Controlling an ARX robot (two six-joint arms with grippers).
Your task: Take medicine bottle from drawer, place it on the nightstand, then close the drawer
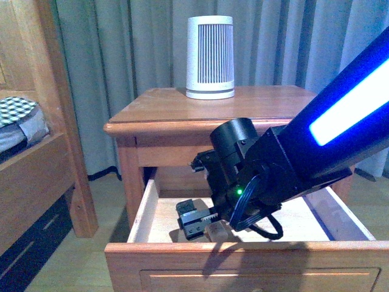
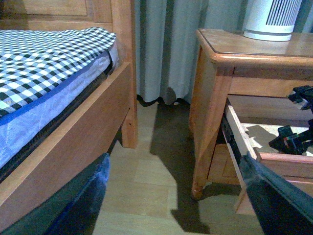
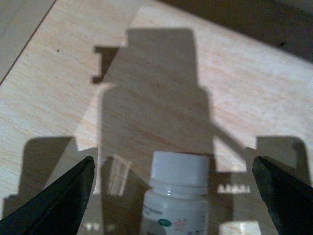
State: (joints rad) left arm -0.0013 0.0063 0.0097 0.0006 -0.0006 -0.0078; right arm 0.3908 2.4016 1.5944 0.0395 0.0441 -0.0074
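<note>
Now reaching down with the right arm (image 1: 316, 152) into the drawer (image 1: 146, 213), pulled far out of the nightstand (image 1: 130, 164) with its pale wood inside open to view. Holding the right claw (image 3: 172, 164) wide, fingers (image 3: 54, 205) spread to either side of the bottle (image 3: 175, 205) and touching neither side of it. Lying on its side on the drawer floor, that bottle, white cap on, between the two fingers and close under the wrist camera; label cut off and too blurred to read. Throwing hard shadows of claw and bottle across the wood ahead. From the front, bottle not made out behind the dark claw, low toward the front of the drawer, just behind the front panel. Up on the surface (image 1: 273, 103), a ribbed white device (image 1: 209, 58), upright near the back edge, before grey curtains (image 1: 121, 42). Off to the left, hanging low with the left claw (image 2: 174, 161), likewise spread wide and gripping nothing, over bare floor (image 2: 151, 191) between the bed (image 2: 73, 127) and the nightstand, well apart from the drawer. On the bed, a checked cover over a blue-edged mattress
</note>
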